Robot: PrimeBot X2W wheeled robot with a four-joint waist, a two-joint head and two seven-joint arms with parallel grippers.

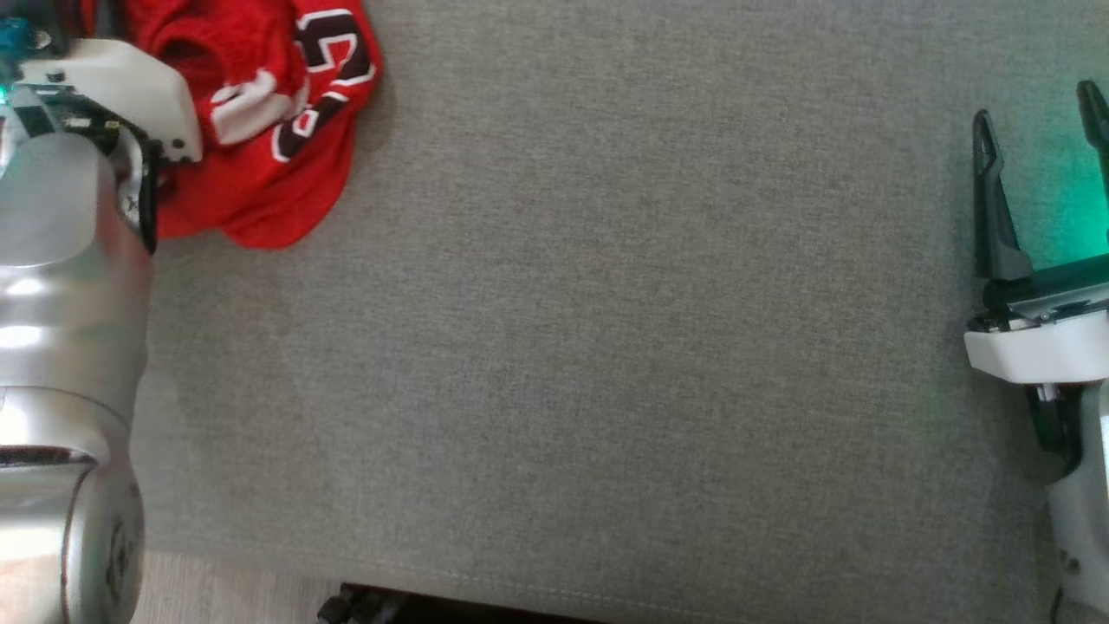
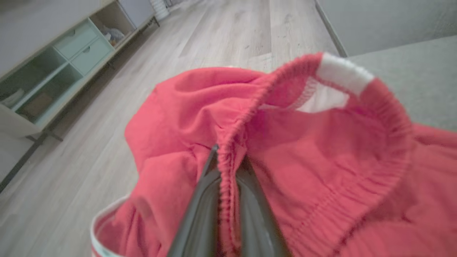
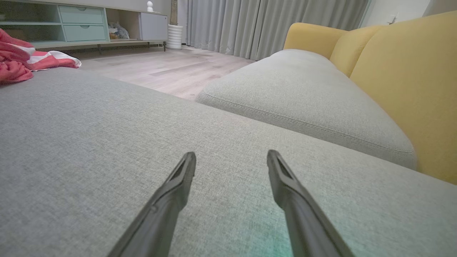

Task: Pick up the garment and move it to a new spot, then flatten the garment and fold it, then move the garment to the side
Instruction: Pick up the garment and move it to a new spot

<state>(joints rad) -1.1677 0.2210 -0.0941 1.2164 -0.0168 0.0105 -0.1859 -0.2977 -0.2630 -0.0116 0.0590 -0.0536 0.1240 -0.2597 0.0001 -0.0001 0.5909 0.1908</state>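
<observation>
L gripper [image 2: 228, 154] jaws shut tight on elastic waistband [image 2: 264, 89] of red shorts [image 1: 286, 113], bunched at far-left of grey sofa cushion [image 1: 606, 347]. R gripper [image 1: 1037, 108] jaws wide open, nothing held, low over cushion at right, well apart from shorts.

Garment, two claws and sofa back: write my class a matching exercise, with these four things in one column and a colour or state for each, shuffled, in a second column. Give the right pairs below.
Column one
1. garment
2. left claw
3. right claw
4. sofa back

Column two
A. yellow
B. open, holding nothing
C. shut, gripping cloth
D. red, crumpled

Pairs: 1-D, 2-C, 3-B, 4-A
</observation>
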